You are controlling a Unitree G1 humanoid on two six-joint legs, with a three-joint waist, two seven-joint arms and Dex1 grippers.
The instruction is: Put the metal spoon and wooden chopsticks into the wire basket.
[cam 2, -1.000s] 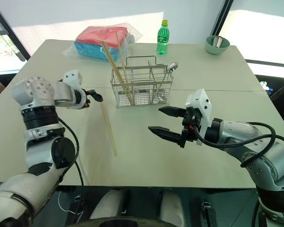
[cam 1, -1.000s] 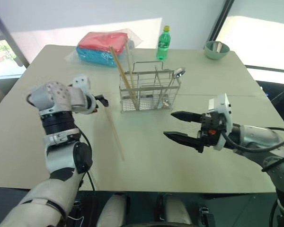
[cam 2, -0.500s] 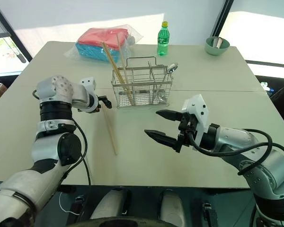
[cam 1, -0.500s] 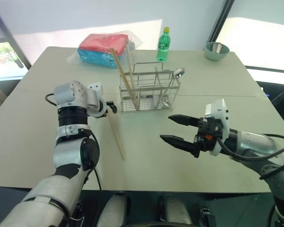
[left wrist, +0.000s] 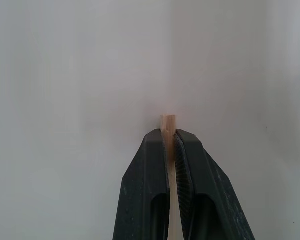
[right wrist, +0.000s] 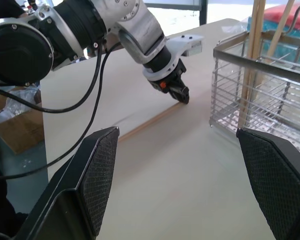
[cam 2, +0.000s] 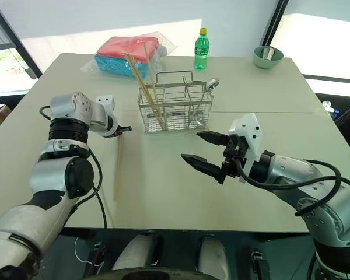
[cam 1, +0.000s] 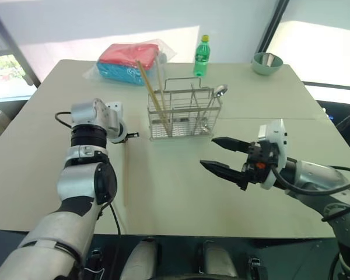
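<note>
So the left hand just snapped closed — half a sec ago its fingers were spread above the loose chopstick, now they're pinched tight on the far tip of it. Wrist cam shows the wood end poking out just past the two black fingertips. The stick also swung: it was lying diagonal on the counter before, now it runs nearly straight back toward the robot, rest of it prob still lying flat.

Meaning for the task: looks like the last loose piece is finally grabbed. The wire basket already has a couple of chopsticks leaning out of its left end and the metal spoon standing at the right end. Next bit imo is lift + drop it in the basket, which sits just beside that hand.

Right hand hangs above the counter w/ fingers spread wide, holding nothing, touching nothing.
</note>
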